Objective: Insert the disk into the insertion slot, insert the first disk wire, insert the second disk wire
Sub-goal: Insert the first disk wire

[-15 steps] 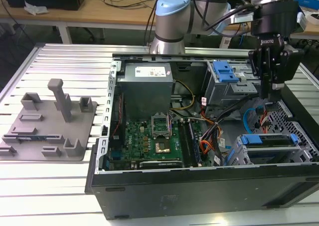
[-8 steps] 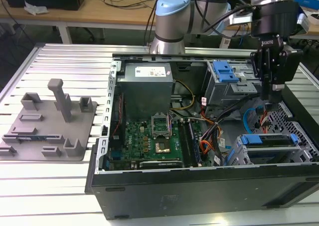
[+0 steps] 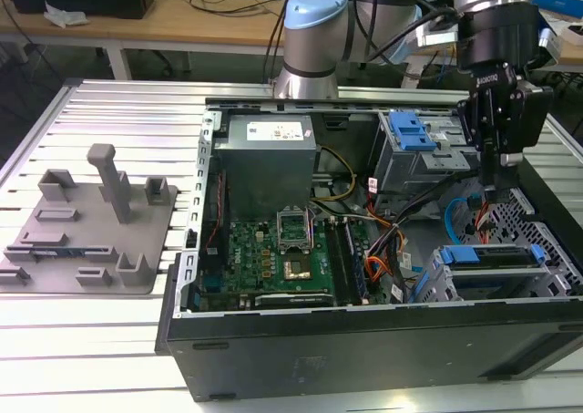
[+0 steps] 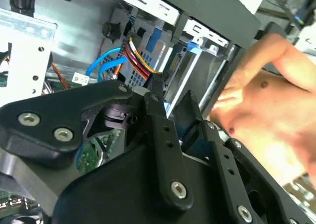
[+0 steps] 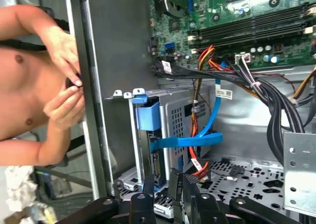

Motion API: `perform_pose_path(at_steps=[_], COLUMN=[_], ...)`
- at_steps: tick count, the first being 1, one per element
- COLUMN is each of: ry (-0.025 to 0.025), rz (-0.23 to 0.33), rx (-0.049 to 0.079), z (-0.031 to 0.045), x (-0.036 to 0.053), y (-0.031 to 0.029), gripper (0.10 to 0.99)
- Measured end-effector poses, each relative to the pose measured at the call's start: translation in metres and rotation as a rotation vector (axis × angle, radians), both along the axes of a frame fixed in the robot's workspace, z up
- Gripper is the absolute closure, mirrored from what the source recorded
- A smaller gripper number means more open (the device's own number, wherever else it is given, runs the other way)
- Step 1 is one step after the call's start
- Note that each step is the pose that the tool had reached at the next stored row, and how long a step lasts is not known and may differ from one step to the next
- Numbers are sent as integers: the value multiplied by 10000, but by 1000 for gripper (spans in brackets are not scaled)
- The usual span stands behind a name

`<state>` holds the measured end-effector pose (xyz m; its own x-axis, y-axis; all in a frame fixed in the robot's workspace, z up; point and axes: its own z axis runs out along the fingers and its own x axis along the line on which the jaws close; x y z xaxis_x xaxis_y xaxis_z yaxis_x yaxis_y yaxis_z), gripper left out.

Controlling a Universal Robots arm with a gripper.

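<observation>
The disk (image 3: 487, 255), in its blue carrier, sits inside the insertion slot (image 3: 439, 285), a low grey perforated cage at the case's near corner on the exterior view's right. In the first wrist view the disk (image 5: 148, 150) shows edge-on under its blue tab. My gripper (image 3: 492, 187) hangs just behind that cage. Its two black fingers stand a little apart, and nothing shows between them in both wire views, the gripper (image 5: 163, 184) and gripper (image 4: 174, 98). A blue flat wire (image 5: 197, 141) and a red-yellow-black wire bundle (image 4: 139, 61) end close beside the fingertips.
A person's hands (image 5: 66, 85) are held together beyond the case's outer wall beside the cage. A taller grey cage with a blue latch (image 3: 414, 139) stands behind. The motherboard (image 3: 282, 249), the power supply (image 3: 269, 158) and black cable bundles (image 5: 266, 93) fill the case. A grey fixture plate (image 3: 91, 221) lies on the exterior view's left.
</observation>
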<state>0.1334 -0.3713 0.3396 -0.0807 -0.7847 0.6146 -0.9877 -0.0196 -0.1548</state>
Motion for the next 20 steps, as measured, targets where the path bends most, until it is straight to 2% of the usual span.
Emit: perform_pose_path(at_steps=[1, 6, 11, 14, 16, 20], ry=[-1, -2, 1, 7, 9, 9], rz=[3, 24, 24, 26, 25, 24], rx=[-43, -44, -69, -69, -68, -73], z=[-12, -13, -76, -79, -80, -86], x=[0, 0, 0, 5, 26, 35], y=[14, 14, 15, -2, -38, -48], gripper=[722, 722, 722, 722, 722, 722])
